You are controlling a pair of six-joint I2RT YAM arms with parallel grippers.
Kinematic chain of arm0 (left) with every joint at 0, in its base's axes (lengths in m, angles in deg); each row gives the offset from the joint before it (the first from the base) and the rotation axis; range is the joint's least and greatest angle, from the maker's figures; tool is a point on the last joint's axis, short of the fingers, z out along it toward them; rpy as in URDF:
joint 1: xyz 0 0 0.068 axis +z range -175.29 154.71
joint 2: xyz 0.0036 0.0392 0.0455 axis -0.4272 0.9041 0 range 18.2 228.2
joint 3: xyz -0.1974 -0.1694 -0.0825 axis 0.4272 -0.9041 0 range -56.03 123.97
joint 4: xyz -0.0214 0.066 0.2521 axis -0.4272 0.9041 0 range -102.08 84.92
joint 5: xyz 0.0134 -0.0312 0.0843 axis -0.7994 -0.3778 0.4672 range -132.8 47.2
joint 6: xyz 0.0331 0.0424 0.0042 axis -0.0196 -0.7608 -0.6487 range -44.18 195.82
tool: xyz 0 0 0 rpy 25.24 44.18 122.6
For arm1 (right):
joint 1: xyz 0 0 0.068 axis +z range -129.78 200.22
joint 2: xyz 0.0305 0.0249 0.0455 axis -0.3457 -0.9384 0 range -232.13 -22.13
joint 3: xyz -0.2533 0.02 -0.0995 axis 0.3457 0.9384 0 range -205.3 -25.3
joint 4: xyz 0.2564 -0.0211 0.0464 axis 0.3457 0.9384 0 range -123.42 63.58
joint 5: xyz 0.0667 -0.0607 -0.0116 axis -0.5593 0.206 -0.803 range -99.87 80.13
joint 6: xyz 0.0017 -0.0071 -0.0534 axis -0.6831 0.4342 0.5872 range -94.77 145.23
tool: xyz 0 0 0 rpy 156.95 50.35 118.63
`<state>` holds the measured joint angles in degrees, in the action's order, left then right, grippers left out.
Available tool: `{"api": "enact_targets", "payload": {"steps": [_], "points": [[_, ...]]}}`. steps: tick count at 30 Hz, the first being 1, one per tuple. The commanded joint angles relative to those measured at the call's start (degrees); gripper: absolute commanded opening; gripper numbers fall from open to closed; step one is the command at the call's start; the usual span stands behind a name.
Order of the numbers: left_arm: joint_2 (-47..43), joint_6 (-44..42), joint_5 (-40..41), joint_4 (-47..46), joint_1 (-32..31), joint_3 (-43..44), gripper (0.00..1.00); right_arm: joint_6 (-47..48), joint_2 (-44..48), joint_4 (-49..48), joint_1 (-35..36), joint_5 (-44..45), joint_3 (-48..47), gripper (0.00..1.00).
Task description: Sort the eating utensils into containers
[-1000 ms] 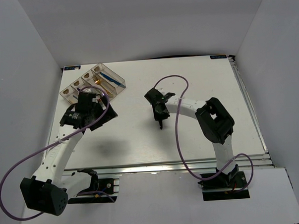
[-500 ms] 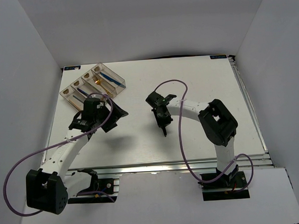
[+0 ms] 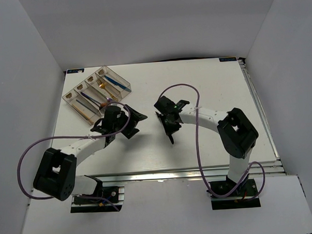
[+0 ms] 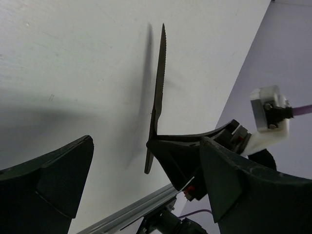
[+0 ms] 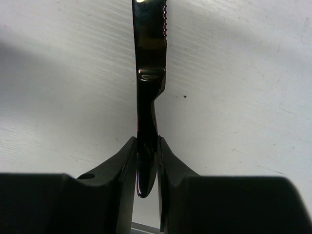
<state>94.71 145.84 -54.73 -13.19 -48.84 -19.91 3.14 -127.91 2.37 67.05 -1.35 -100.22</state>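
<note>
The black knife (image 5: 148, 58) is gripped by its handle between the right jaws, which are closed narrowly on it. Its serrated blade is pointed away from the wrist. The knife is carried a little above the worktop (image 3: 217, 88), near the middle, and its shadow is seen apart from it. The left jaws are opened fully and nothing is held in them; they are placed just beside the right jaws and turned toward the knife. The clear organiser tray (image 3: 119, 77) is found at the far left of the worktop, well apart from the black knife. A gold fork (image 3: 104, 87) and a blue knife (image 3: 114, 81) are laid in neighbouring compartments.
</note>
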Motion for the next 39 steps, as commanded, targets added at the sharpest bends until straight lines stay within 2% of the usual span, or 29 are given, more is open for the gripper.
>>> {"api": "enact_targets", "payload": {"steps": [1,6,13,20,24,27,28,29,31,33,34,36,37,39], "points": [[1.7,3.89,2.6,-3.29,-2.55,1.76,0.98,1.26,2.68,-2.04,0.28,-1.74,0.03,0.0],[6.01,6.35,4.45,-6.89,-6.5,2.81,0.98,1.69,3.21,-1.52,0.46,-2.27,-1.19,0.0],[11.37,8.55,4.01,-10.58,-7.56,4.66,0.98,1.52,6.1,-2.56,1.42,-6.22,-2.08,0.0],[14.19,9.43,3.57,-11.99,-7.56,6.07,0.87,0.29,8.22,-4.06,2.92,-10.17,-2.34,0.0],[14.63,9.87,3.4,-14.53,-7.56,6.16,0.61,-0.06,8.13,-4.67,3.44,-12.55,-3.13,0.0],[14.81,9.79,3.13,-14.98,-7.56,7.03,0.33,-0.41,7.69,-5.29,3.53,-14.05,-3.4,0.0],[14.72,9.52,3.13,-15.07,-7.56,7.3,0.19,-0.41,7.52,-5.21,3.62,-14.4,-3.48,0.0],[14.63,9.26,3.31,-14.89,-7.56,7.65,0.11,-0.41,7.34,-5.2,3.53,-14.58,-3.74,0.0],[13.93,8.38,3.57,-13.32,-7.56,9.23,0.03,-0.5,7.08,-5.47,3.53,-15.01,-4.01,0.0],[13.41,7.77,4.54,-9.3,-7.39,11.59,0.0,-1.11,7.25,-5.21,3.53,-14.67,-4.71,0.0],[13.23,7.5,4.63,-8.31,-7.04,12.48,0.0,-1.38,7.43,-4.42,3.18,-14.23,-4.98,0.04],[13.31,6.36,5.5,-3.14,-6.25,15.97,0.0,-1.9,8.56,-3.45,2.48,-13.18,-5.68,0.38],[13.66,5.58,5.77,-1.46,-4.76,17.39,0.0,-2.78,9.27,-2.14,1.43,-11.61,-5.68,0.87],[14.36,3.65,5.51,2.66,-2.56,19.86,0.0,-3.31,11.99,-0.99,-0.24,-10.98,-5.07,0.89]]}}
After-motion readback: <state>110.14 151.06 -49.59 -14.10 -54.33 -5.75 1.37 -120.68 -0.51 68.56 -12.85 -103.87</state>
